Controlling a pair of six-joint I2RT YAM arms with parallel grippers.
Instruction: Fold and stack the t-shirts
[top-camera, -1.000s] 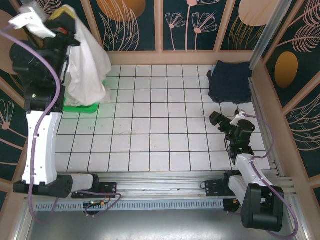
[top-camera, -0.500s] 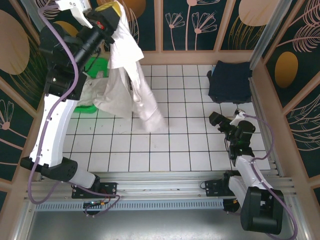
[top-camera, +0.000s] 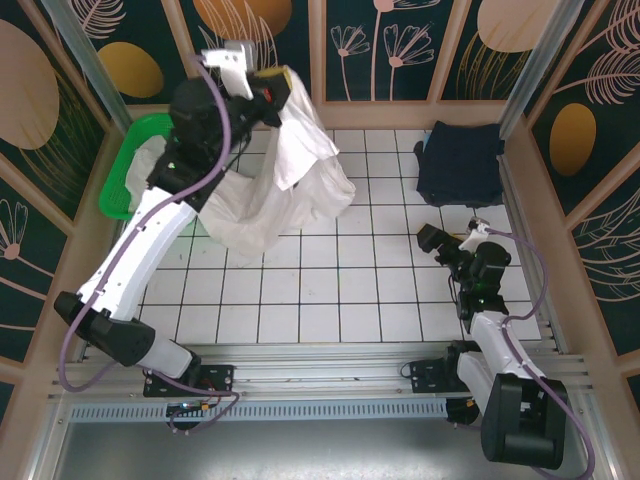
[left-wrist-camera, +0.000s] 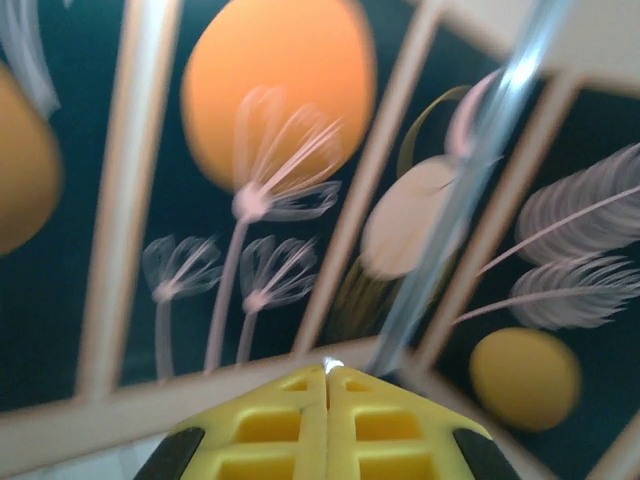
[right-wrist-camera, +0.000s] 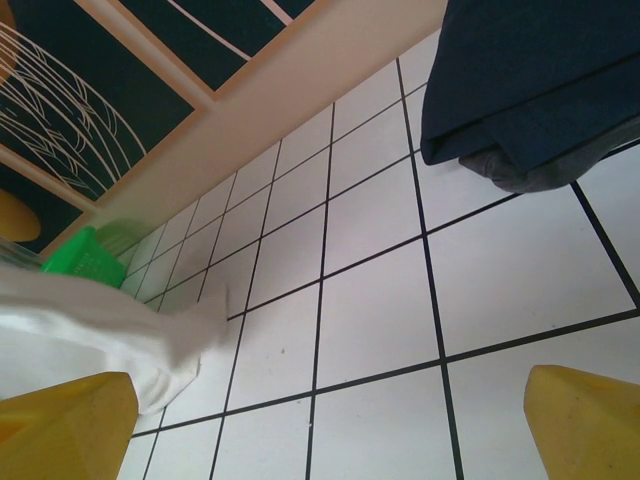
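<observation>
A: How many garments were there?
B: One off-white t-shirt (top-camera: 290, 185) aloft (its folds could have hidden a second); one dark navy t-shirt (top-camera: 460, 160), folded.
A: And the rest?
B: One green basket (top-camera: 122, 170), holding uncounted pale cloth; two arms, the left arm (top-camera: 150, 235) and the right arm (top-camera: 497, 335).
</observation>
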